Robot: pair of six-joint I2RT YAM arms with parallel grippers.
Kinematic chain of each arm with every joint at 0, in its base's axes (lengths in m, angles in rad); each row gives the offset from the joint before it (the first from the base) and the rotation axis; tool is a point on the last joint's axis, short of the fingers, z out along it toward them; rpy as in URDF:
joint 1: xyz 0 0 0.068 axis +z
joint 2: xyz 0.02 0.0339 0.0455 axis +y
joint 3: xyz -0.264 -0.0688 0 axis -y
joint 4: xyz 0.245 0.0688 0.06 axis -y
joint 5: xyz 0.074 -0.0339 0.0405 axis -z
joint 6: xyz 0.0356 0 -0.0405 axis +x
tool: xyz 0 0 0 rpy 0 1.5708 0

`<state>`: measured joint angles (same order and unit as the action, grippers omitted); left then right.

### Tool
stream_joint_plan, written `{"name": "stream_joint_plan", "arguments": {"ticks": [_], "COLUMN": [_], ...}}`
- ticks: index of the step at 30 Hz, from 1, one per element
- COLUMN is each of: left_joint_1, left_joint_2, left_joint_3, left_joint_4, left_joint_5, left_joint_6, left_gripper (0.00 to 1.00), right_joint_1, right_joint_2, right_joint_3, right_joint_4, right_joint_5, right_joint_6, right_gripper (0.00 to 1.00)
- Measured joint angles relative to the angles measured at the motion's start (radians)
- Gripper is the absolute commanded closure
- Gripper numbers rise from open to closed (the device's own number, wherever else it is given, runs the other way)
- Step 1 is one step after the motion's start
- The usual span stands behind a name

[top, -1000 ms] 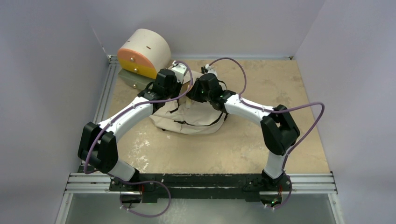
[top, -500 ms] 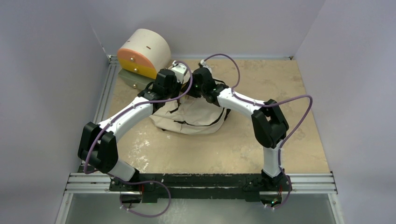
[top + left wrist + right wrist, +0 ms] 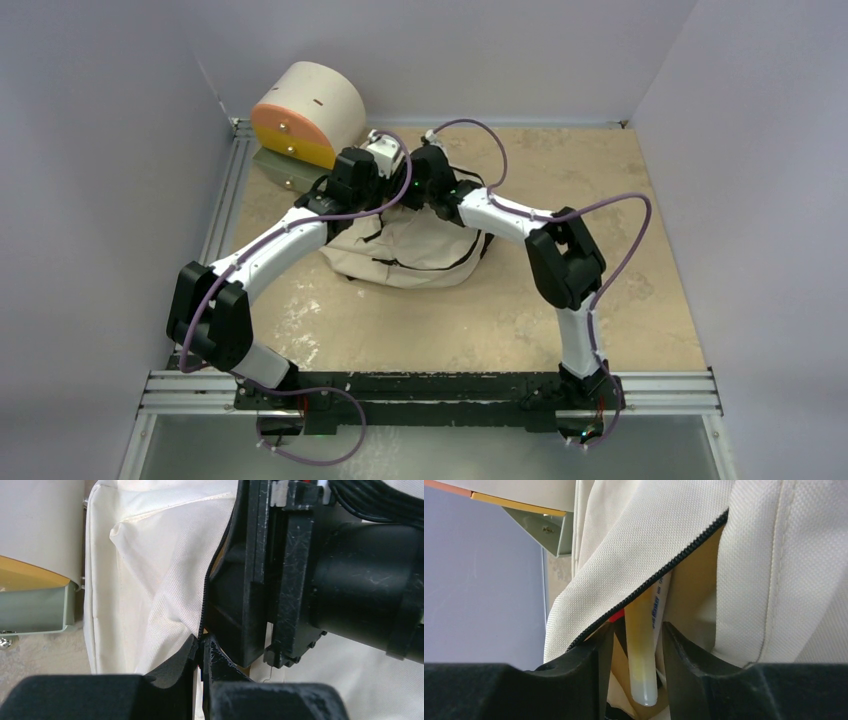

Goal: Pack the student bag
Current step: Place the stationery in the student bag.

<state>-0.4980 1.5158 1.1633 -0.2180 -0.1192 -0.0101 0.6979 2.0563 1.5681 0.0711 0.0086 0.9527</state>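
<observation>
The beige student bag [image 3: 410,250] lies mid-table under both wrists. My left gripper [image 3: 385,165] is shut on the bag's black zipper edge [image 3: 206,595], its jaws [image 3: 202,644] pinching the cream fabric [image 3: 150,580] and holding the opening apart. My right gripper [image 3: 420,172] reaches into that opening; its black body [image 3: 300,580] fills the left wrist view. In the right wrist view its jaws [image 3: 638,630] stand apart around a yellow tube with a whitish end, with a thin gap on each side. The tube points down into the tan lining [image 3: 694,590] below the zipper [image 3: 659,575].
A cream-and-orange cylindrical drawer unit [image 3: 305,115] stands at the back left, close to the bag; its pale green base shows in both wrist views [image 3: 35,610] [image 3: 541,527]. Grey walls enclose the tan table [image 3: 600,200]. An aluminium rail [image 3: 430,390] runs along the near edge.
My right arm has pushed forward and to the left, bringing its gripper up against the left gripper at the bag's opening. The left arm and the bag have stayed put.
</observation>
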Motion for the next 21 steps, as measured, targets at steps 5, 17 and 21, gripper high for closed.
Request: {"name": "stream_joint_plan", "arguments": {"ticks": [5, 17, 21], "left_joint_1": [0.000, -0.001, -0.001], "left_joint_2": [0.000, 0.000, 0.000], "left_joint_3": [0.000, 0.000, 0.000], "left_joint_4": [0.000, 0.000, 0.000], "left_joint_5": [0.001, 0.004, 0.005], "left_joint_6": [0.000, 0.000, 0.000], "left_gripper": [1.00, 1.00, 1.00], "right_joint_1": [-0.002, -0.002, -0.002], "right_joint_2": [-0.036, -0.219, -0.255], "right_joint_3": [-0.050, -0.164, -0.185], "right_joint_4": [0.010, 0.006, -0.016], "right_joint_5": [-0.005, 0.026, 0.051], "right_joint_6": [0.010, -0.013, -0.029], "right_gripper": [0.54, 0.73, 0.74]}}
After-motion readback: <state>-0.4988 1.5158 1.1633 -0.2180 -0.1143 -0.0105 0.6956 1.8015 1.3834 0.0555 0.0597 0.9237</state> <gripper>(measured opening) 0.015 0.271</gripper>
